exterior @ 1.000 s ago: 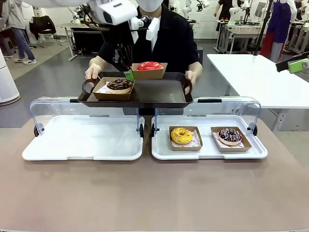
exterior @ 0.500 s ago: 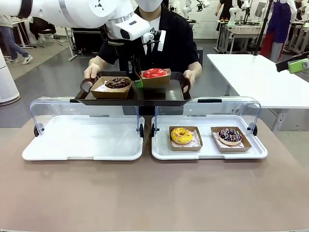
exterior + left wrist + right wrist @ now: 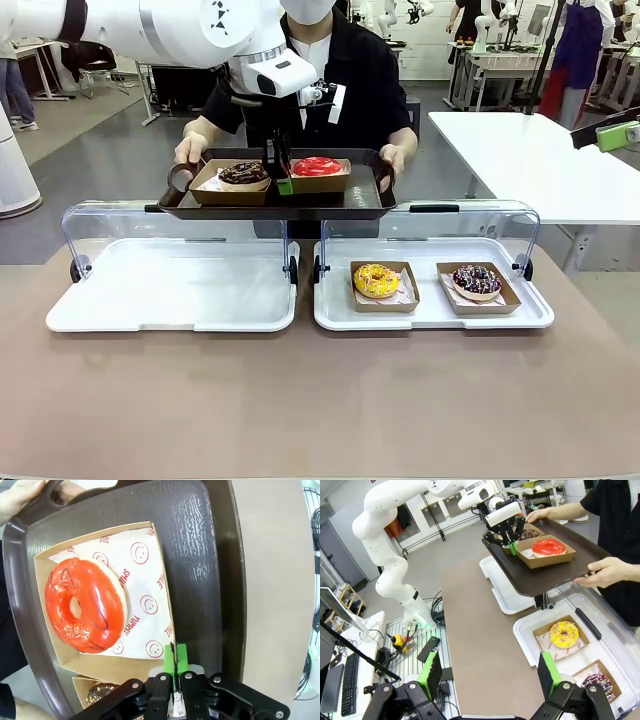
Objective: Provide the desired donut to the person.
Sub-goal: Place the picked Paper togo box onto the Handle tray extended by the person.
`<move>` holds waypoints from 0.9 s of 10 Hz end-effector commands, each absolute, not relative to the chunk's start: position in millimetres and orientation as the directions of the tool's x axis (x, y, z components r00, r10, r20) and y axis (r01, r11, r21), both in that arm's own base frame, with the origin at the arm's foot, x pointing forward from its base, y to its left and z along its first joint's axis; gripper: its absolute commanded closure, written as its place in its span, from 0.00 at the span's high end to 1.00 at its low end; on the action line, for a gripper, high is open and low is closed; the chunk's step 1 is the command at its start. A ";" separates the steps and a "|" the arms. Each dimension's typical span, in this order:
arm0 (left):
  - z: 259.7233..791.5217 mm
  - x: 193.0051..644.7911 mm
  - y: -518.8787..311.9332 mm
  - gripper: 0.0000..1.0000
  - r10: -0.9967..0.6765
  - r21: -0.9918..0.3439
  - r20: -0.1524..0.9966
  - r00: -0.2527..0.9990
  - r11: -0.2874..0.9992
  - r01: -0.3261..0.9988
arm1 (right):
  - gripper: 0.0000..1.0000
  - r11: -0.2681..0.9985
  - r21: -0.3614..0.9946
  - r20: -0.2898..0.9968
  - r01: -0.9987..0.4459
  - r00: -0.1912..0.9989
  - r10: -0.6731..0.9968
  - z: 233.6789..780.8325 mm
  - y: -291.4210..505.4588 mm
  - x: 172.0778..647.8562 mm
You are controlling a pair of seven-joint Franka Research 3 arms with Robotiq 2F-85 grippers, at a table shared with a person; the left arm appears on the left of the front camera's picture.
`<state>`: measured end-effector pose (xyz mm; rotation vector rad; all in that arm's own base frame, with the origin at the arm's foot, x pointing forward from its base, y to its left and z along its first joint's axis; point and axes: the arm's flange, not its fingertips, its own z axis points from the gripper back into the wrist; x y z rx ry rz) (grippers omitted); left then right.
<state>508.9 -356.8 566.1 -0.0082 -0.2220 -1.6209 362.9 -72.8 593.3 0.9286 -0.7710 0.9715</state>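
Left gripper (image 3: 283,183) clamped on the cardboard edge of the red donut's box (image 3: 319,178), resting on the person's brown tray (image 3: 300,203); right gripper (image 3: 490,677) jaws apart, empty

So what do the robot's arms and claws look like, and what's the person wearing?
Both arms are glossy white with rounded joints; the left arm carries black triangular markings near the wrist. Each claw is black with green pads: the left claw and the right claw. The person wears a black short-sleeved top over a white collarless shirt.
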 end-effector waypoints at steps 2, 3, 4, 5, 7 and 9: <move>572.5 513.5 -374.2 0.01 -0.992 0.110 0.106 -0.065 -0.053 0.993 | 1.00 0.252 0.287 0.874 -0.924 0.360 0.326 594.5 -71.2 363.6; 572.3 515.3 -377.7 0.01 -0.993 0.094 0.098 -0.066 -0.057 0.994 | 1.00 0.252 0.287 0.874 -0.924 0.360 0.326 594.5 -71.2 363.6; 573.2 516.9 -380.7 0.01 -0.993 0.092 0.097 -0.066 -0.057 0.994 | 1.00 0.252 0.287 0.874 -0.924 0.360 0.326 594.5 -71.2 363.6; 574.5 519.3 -384.0 0.01 -0.994 0.087 0.092 -0.064 -0.056 0.995 | 1.00 0.252 0.287 0.874 -0.924 0.360 0.326 594.5 -71.2 363.6; 574.4 520.6 -389.2 0.01 -0.994 0.087 0.082 -0.070 -0.063 0.994 | 1.00 0.252 0.287 0.874 -0.924 0.360 0.326 594.5 -71.2 363.6; 574.8 522.8 -390.0 0.55 -0.993 0.087 0.089 -0.072 -0.064 0.994 | 1.00 0.252 0.287 0.874 -0.924 0.360 0.326 594.5 -71.2 363.6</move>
